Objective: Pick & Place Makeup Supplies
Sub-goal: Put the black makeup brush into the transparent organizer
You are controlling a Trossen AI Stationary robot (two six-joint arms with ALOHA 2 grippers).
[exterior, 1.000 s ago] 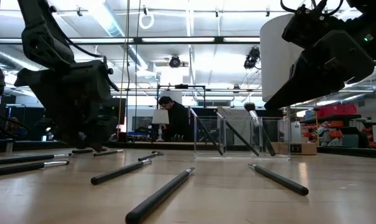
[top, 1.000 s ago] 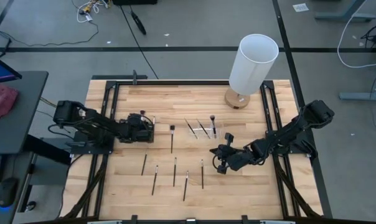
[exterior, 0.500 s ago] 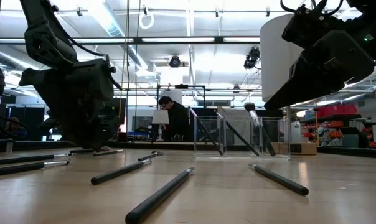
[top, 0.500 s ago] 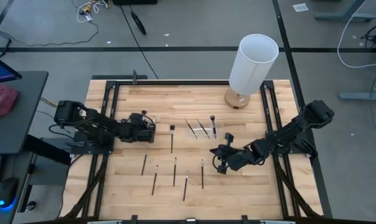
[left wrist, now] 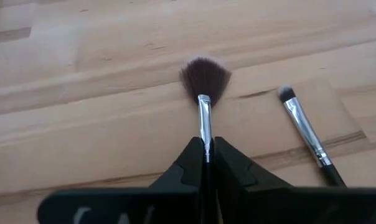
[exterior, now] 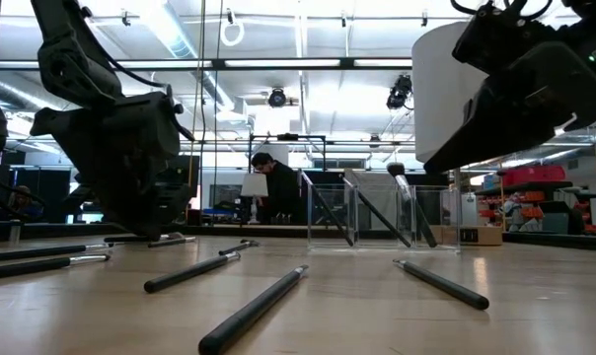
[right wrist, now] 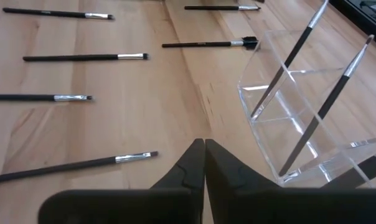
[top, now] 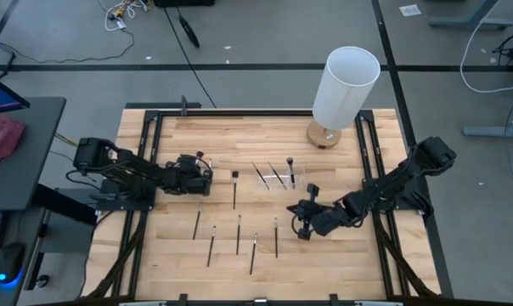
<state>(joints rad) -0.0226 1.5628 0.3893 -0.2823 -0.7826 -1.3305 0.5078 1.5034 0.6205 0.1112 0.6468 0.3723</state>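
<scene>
Wooden tabletop w/ black frame. Left gripper sits low at the table's left side, fingers pinched tight on the silver ferrule of a fan brush; brush lies flat on the wood, dark bristles fanned out ahead of the fingertips. A second brush w/ small pale-tipped head lies just beside it, not touching. Right gripper hangs above the table right of centre, fingers fully together, nothing betw them, near the clear plastic holder. Holder has slim brushes leaning inside, approx 3 in high view. One longer brush lies alone betw left gripper & holder. Five more brushes lie in a loose row nearer the front edge, roughly parallel, apart from each other. White cylinder lamp on round wooden base stands at the far edge of the table, a little right of centre. Low view: person in dark top in the room behind
</scene>
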